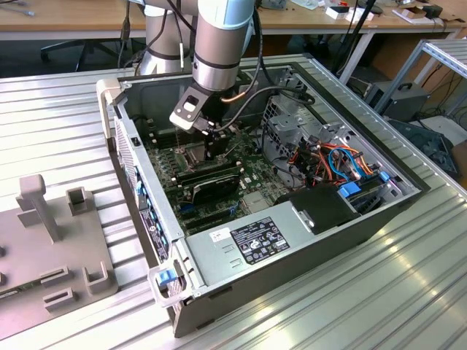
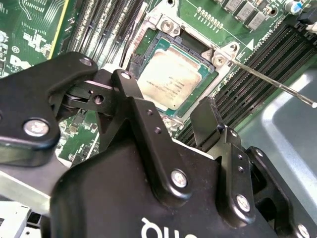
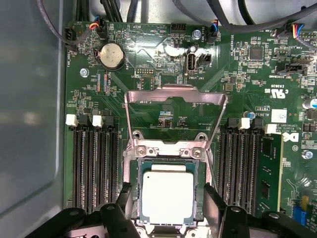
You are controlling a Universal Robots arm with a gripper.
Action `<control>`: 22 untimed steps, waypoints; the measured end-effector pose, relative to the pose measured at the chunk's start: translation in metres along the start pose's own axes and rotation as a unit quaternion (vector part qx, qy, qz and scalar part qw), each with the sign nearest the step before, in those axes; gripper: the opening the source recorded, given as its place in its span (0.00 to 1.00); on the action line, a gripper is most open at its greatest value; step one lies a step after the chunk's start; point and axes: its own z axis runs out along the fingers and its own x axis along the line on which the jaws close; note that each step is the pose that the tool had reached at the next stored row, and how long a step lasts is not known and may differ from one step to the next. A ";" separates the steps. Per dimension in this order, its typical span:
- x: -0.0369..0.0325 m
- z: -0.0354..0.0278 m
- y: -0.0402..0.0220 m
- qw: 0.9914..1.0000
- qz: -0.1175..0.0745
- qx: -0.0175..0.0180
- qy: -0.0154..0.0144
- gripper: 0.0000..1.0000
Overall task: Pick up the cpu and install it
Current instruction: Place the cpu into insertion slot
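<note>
surface: ribbed metal table (image 1: 350,292) | room: wooden desks (image 1: 73,22) behind | cpu (image 3: 168,198) on motherboard (image 3: 148,54)

The cpu (image 3: 167,198) is topped with dull, faintly smudged silver-grey metal. The hinged frame (image 3: 173,92) is seen as bare bright metal, the gripper (image 2: 171,96) as satin black. The table (image 1: 365,306), lower right in the exterior view, is ribbed brushed metal.
</note>
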 end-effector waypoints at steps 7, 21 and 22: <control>0.0000 -0.0006 0.0000 1.000 0.000 0.000 0.000 0.60; -0.0001 -0.0007 0.0000 1.000 0.000 0.000 0.000 0.11; -0.0001 0.0003 0.0000 1.000 0.000 0.000 0.000 0.11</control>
